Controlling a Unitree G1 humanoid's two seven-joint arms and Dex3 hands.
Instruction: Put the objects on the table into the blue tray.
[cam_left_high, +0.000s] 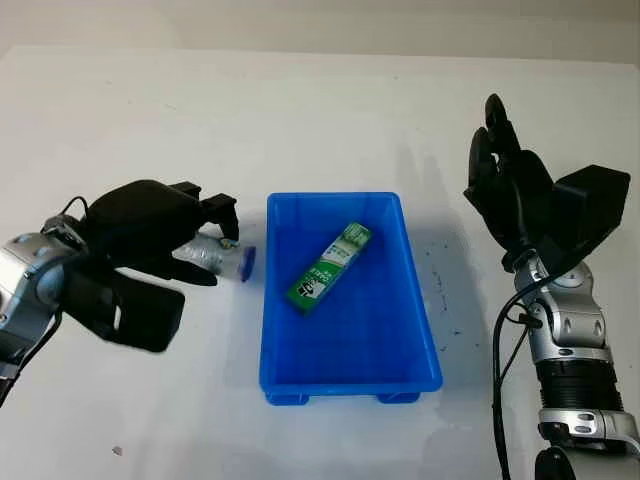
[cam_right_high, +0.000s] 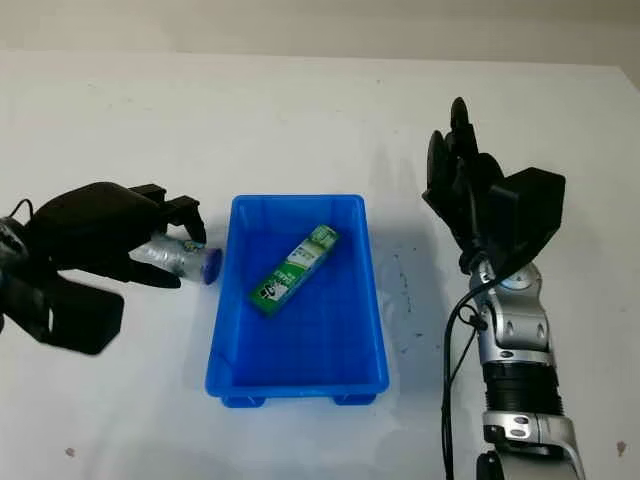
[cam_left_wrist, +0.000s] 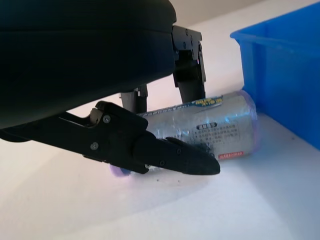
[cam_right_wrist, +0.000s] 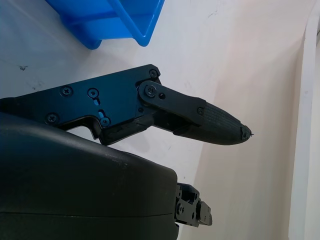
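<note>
Bottle (cam_left_high: 215, 257) in left hand (cam_left_high: 150, 235) fingers (cam_left_wrist: 170, 155)

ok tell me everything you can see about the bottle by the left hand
The bottle is small, clear, crinkly-looking plastic with a silvery printed label and a purple-blue cap end. It lies on its side on the white table, just outside the blue tray on its left, cap end towards the tray wall. The left hand has its fingers closed around it, one below and others above. It appears to rest on the table, not yet lifted.
</note>
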